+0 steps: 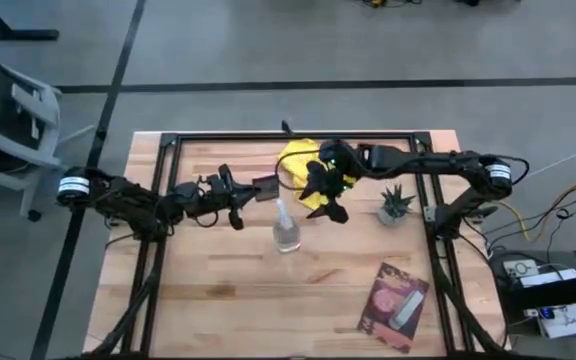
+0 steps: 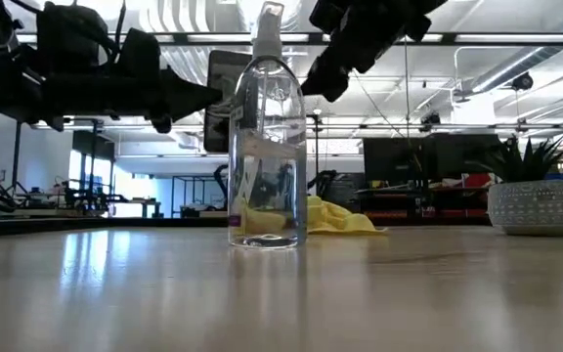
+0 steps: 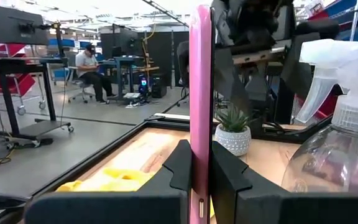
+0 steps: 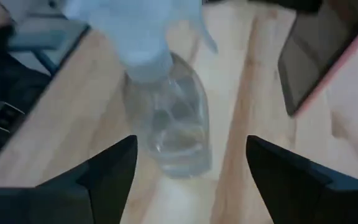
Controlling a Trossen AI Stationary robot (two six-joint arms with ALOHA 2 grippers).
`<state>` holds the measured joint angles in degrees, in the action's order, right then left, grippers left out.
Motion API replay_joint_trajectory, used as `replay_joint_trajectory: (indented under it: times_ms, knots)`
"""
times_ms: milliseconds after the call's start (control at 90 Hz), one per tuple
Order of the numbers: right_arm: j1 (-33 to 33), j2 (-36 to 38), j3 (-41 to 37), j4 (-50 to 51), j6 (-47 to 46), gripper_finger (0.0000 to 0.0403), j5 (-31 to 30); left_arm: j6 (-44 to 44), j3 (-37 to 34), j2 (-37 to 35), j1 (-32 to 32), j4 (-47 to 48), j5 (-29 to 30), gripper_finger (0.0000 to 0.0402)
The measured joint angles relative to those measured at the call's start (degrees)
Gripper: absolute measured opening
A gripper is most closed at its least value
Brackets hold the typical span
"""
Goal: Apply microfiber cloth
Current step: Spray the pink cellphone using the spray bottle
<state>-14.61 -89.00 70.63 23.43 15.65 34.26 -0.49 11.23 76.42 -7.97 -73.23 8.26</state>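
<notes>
The yellow microfiber cloth (image 1: 298,158) lies crumpled on the table's far middle, partly under my right arm; the low view shows it (image 2: 338,217) behind the bottle. My right gripper (image 1: 325,198) hangs open above the table just right of the clear spray bottle (image 1: 286,228), which its wrist view shows below the open fingers (image 4: 166,124). My left gripper (image 1: 248,190) is left of the bottle, shut on a flat dark phone with a pink edge (image 1: 265,187). My left gripper pinches the phone's two flat faces between its two fingers at the phone's near end (image 3: 200,186). The fingers reach level from the table's left. The phone stands on edge, its pink rim (image 3: 200,93) toward the wrist camera, lifted clear of the table.
A small potted plant (image 1: 396,205) stands right of the cloth. A pink-and-dark flat packet (image 1: 396,305) lies at the near right. A black frame (image 1: 430,190) runs around the tabletop. Bare wood lies at the near left.
</notes>
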Motion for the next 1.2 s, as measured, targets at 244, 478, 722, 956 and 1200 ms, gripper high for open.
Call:
replay_joint_trajectory:
  times_ms: [244,478,722,956,1200]
  knots:
    - [0.1,-1.1,0.0,-8.1,-1.4,0.0358,0.3,0.0,0.3,-0.1,0.0,0.1,0.2,0.0009]
    - [3.1,-1.7,-0.1,-13.2,-0.7,0.0369,0.7,1.1,0.3,-0.6,0.0,-0.3,0.2,0.0009]
    - [5.9,-2.6,-0.3,-19.6,-0.9,0.0369,0.0,3.0,2.6,-2.7,0.0,-0.2,0.2,0.0009]
    - [7.4,-4.8,-0.4,-19.8,-1.1,0.0369,-5.7,3.0,3.9,-2.8,0.0,0.2,0.2,0.0009]
    - [7.6,-6.2,-0.3,-22.6,-0.4,0.0369,-5.8,3.0,3.9,-2.8,0.0,1.0,0.2,0.0009]
